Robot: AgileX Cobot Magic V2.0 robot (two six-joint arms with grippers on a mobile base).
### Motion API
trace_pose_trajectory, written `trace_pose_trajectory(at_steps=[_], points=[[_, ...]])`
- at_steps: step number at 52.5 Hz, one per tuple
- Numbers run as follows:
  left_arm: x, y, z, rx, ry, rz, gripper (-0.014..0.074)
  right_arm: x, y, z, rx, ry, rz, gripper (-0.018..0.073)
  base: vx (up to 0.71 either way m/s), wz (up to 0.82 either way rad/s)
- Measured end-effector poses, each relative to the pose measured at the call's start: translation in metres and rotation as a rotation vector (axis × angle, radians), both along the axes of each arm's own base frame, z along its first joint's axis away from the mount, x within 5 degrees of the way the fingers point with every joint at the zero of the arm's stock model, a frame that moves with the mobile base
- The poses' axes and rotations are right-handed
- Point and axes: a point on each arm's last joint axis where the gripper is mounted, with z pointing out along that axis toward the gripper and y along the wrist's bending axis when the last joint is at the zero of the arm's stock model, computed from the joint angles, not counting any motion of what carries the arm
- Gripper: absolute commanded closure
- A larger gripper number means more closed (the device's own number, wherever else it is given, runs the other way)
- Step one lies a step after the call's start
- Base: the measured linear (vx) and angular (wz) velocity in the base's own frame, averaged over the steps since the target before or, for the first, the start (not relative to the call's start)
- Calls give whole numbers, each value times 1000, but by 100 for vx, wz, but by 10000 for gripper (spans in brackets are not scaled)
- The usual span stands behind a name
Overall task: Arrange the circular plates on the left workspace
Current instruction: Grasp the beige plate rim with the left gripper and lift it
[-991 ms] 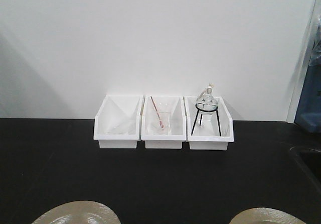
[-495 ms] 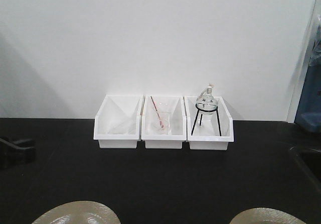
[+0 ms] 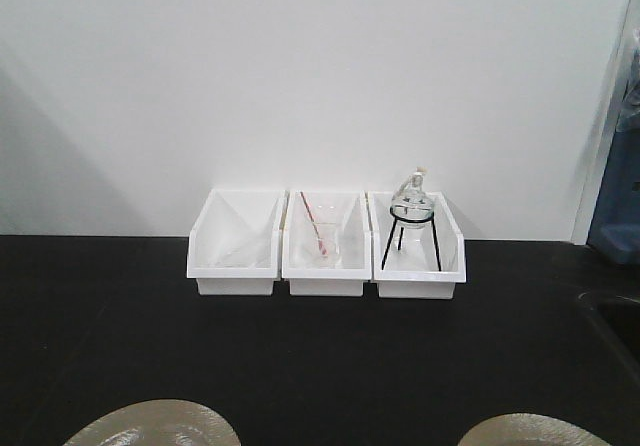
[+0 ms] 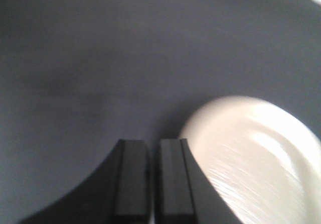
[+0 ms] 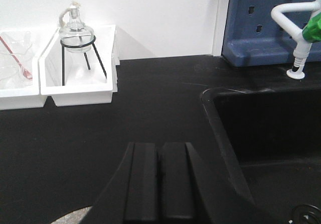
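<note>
Front-facing view: left plate (image 3: 155, 424) and right plate (image 3: 533, 431) lie well apart on the surface (image 3: 320, 356). Left gripper (image 4: 153, 148) jaws narrow, empty, beside the left plate. Right gripper (image 5: 158, 151) jaws closed, empty.

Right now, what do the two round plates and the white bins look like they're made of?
Left plate and right plate: probably glazed ceramic, tan and glossy, with bright streaky highlights; hard plastic can't be ruled out. White bins: likely molded plastic, smooth and semi-matte, with thin, uniform walls.

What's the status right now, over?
Left gripper slightly open, empty, beside left plate. Right gripper shut, empty. Right plate untouched on bench. Bins at back, nothing blocking.
</note>
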Motion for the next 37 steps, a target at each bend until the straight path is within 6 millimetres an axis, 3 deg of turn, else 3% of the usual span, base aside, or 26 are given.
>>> trace_pose_trajectory(at_steps=[7, 15, 24, 32, 37], points=[[16, 19, -28, -106, 73, 33, 547, 2, 2, -2, 1, 9, 10, 563, 0, 0], [39, 16, -74, -261, 159, -125, 544, 3, 2, -3, 2, 16, 10, 563, 0, 0], [54, 10, -112, -400, 195, -278, 530, 3, 2, -3, 7, 15, 9, 563, 0, 0], [58, 9, -136, -457, 242, -320, 474, 3, 2, -3, 7, 15, 9, 563, 0, 0], [59, 8, -139, -463, 234, -353, 430, 3, 2, -3, 7, 15, 9, 563, 0, 0]])
